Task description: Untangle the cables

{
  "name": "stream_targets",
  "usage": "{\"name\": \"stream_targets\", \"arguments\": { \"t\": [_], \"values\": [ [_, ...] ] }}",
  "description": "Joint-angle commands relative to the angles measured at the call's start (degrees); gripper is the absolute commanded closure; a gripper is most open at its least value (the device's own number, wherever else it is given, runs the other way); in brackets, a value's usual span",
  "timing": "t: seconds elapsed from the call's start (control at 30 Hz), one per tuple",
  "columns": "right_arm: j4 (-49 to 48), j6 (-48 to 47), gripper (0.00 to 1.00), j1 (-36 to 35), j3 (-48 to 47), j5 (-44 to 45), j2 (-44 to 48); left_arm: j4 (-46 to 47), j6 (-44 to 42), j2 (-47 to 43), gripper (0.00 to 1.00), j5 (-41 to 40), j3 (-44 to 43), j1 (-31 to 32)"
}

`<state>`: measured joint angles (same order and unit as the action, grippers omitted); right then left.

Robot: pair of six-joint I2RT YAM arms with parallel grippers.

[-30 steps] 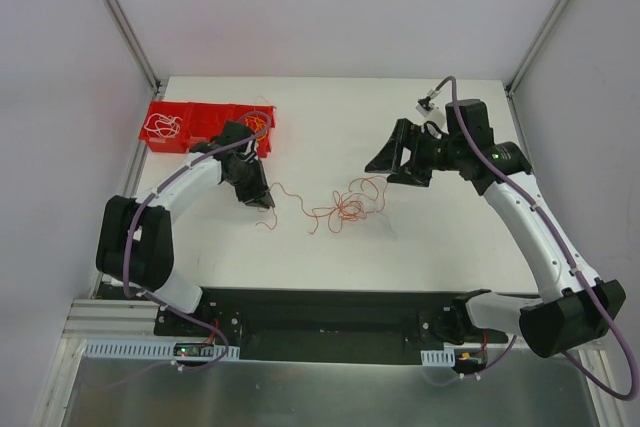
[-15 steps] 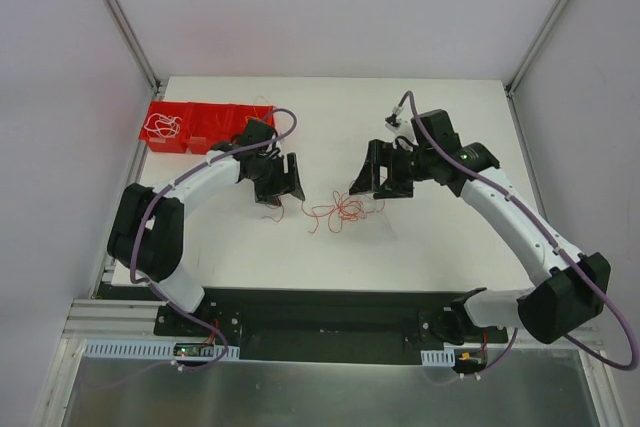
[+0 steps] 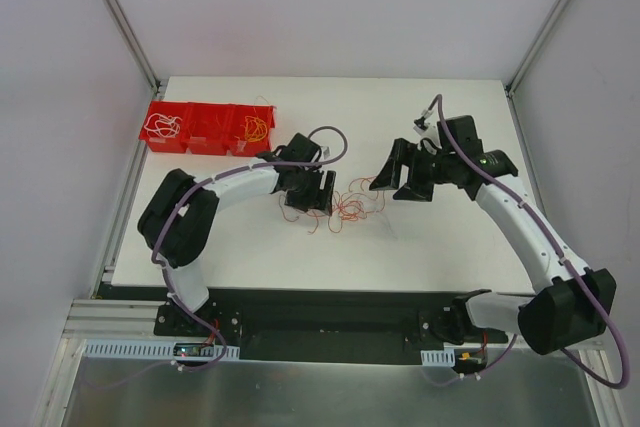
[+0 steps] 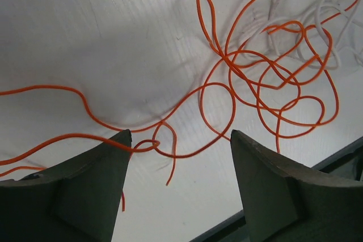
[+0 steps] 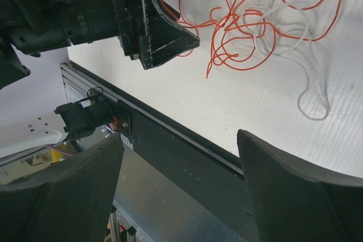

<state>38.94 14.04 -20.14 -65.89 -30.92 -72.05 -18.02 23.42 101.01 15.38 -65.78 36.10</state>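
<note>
The cables (image 3: 348,207) lie as a loose tangle of thin orange-red loops with a white strand on the white table (image 3: 440,237), between my two grippers. My left gripper (image 3: 318,192) hovers at the tangle's left edge and is open. In the left wrist view the left gripper (image 4: 180,134) has loose orange strands between its fingertips. One orange strand (image 4: 85,136) runs up to its left finger, and the knot (image 4: 229,62) lies beyond. My right gripper (image 3: 400,175) is open to the right of the tangle. In the right wrist view the right gripper (image 5: 180,135) holds nothing.
A red bin (image 3: 205,127) with three compartments stands at the back left; white wires (image 3: 163,127) fill its left compartment and orange-yellow wires (image 3: 255,127) its right. A white cable loop (image 5: 313,118) trails toward the table's near edge (image 5: 187,134).
My left gripper has swung right from beside the red bin to the tangle's left edge and has opened. The right gripper came in toward the tangle, then drew back slightly.
</note>
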Motion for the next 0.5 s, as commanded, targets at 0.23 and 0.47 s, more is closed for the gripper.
{"name": "stream_targets", "arguments": {
  "t": [0.23,0.47],
  "values": [
    [0.0,0.6,0.16,3.0,1.7,-3.1,4.2,2.9,-2.5,4.6,0.41,-3.6,-3.4,1.0],
    [-0.1,0.2,0.16,3.8,1.3,-3.8,3.7,3.9,-1.9,-2.3,0.97,-6.6,-0.1,1.0]
  ]
}}
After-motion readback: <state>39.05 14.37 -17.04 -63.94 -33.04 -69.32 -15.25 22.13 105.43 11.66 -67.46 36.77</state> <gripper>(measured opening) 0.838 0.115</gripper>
